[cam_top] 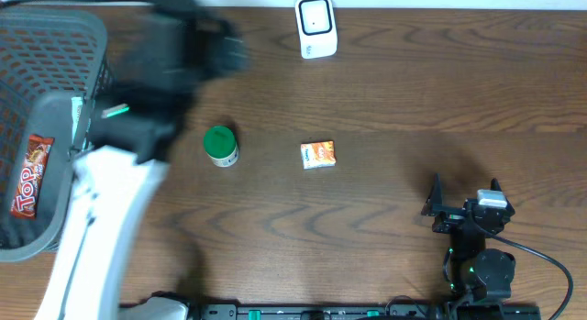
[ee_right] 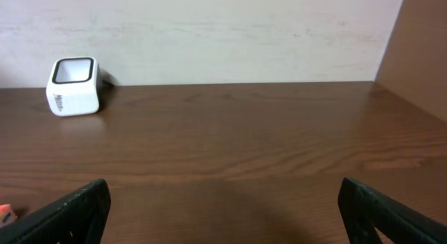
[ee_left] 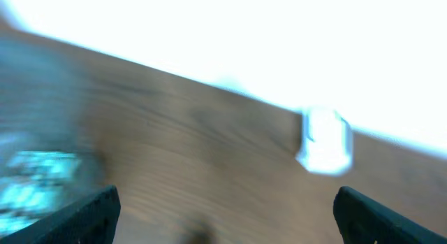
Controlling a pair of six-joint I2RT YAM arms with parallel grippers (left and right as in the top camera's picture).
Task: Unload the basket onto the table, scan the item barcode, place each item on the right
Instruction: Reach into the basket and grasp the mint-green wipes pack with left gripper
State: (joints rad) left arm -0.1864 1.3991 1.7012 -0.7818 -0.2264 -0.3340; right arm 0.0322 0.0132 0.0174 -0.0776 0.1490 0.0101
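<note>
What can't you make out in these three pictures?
- Left arm: motion-blurred in the overhead view, which hides its jaws there.
- Left wrist view: all smeared. The white scanner is a blob and the teal patch is unidentifiable.
- Orange box: its barcode is too small to see overhead.
- Basket: cut off by the left edge overhead.

dark wood table (cam_top: pixel 385 82) w/ white scanner (cam_top: pixel 316 27), green-lid jar (cam_top: pixel 220 145), sm orange box (cam_top: pixel 318 154), gray basket (cam_top: pixel 55 45) at left edge.

Dark wood-grain table (cam_top: pixel 413 91) with soft sheen, glossy white plastic scanner (cam_top: pixel 315 27), grey plastic mesh basket (cam_top: pixel 50 54)
</note>
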